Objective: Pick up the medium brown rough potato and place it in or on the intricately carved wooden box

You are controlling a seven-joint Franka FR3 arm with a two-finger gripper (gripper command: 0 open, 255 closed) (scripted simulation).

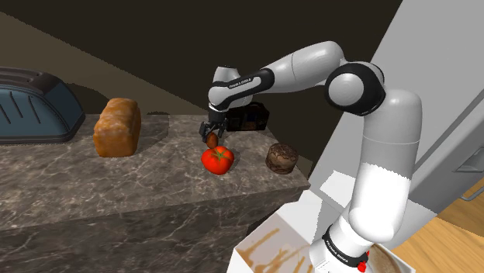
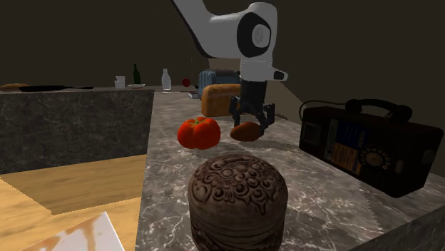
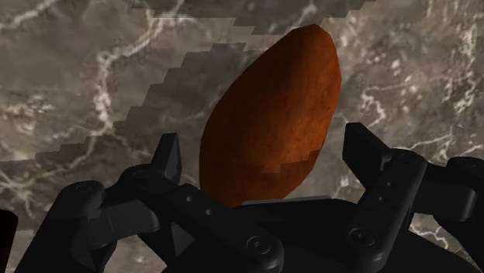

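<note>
At the shoulder view's far left a blue toaster point(image 1: 35, 105) stands on the dark marbled surface point(image 1: 116, 186), with a brown loaf of bread point(image 1: 118, 128) just to its right, both toward the back edge. Around the middle of the surface is the potato point(image 1: 212, 142), reddish brown and oval. The black gripper point(image 1: 212, 133) reaches down over it from the white arm point(image 1: 388, 147).

In the wrist view the fingers point(image 3: 167, 155) stand well apart, one on each side of the potato point(image 3: 271, 124). A thin strip of surface shows between each finger and the potato's skin, so they straddle it without clasping it. In the second exterior view the potato point(image 2: 247, 132) sits low under the gripper point(image 2: 249, 123), with its shadow right beneath it.

A red tomato point(image 1: 218, 159) sits just beside the potato, on the side toward the front edge. Behind them, at the back edge, stands a dark old telephone point(image 1: 248, 116).

Further right, near the surface's right end, is the round carved box point(image 1: 281, 157), dark brown with a patterned lid, apart from both the tomato and the potato. The stand point(image 1: 271, 248) shows at the lower right.
</note>
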